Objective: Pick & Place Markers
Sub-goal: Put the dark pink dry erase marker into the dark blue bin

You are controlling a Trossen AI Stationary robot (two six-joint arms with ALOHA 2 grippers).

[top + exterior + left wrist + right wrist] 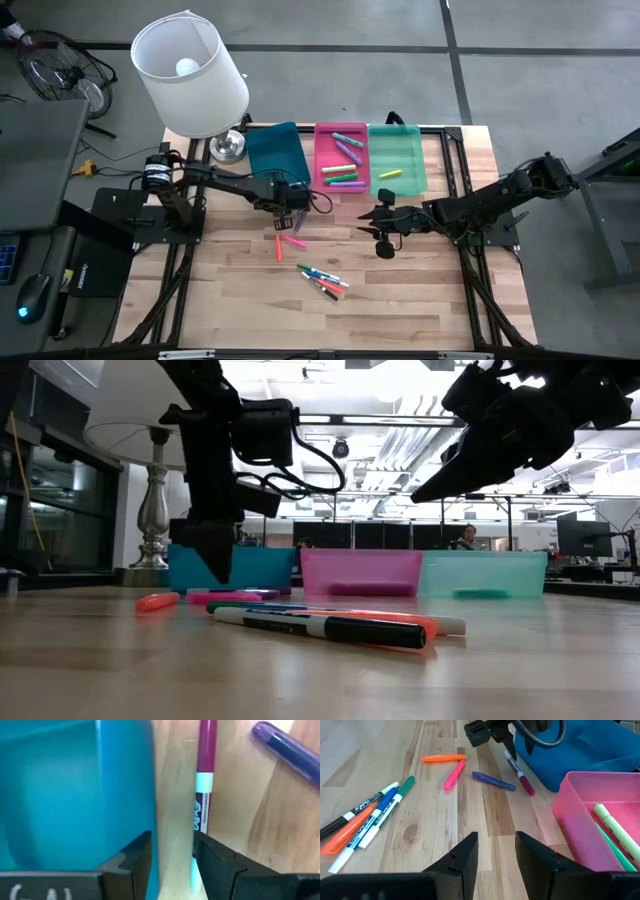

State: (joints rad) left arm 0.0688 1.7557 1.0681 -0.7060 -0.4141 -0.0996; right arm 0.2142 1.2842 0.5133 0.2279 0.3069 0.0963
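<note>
Left gripper [172, 860] open, down at the table beside blue tray [275, 150]; magenta marker [204, 795] on the wood, near end between the fingertips, ungripped. Purple marker [287, 747] just beside. Right gripper [495, 852] open, empty, hovering mid-table.

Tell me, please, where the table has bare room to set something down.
Free: the wood left of the orange marker, and right of the marker cluster toward the table edge. Crowded: in front of the blue tray, around the left tool.

Wooden table [420, 290]; glossy plastic trays [398, 152]
</note>
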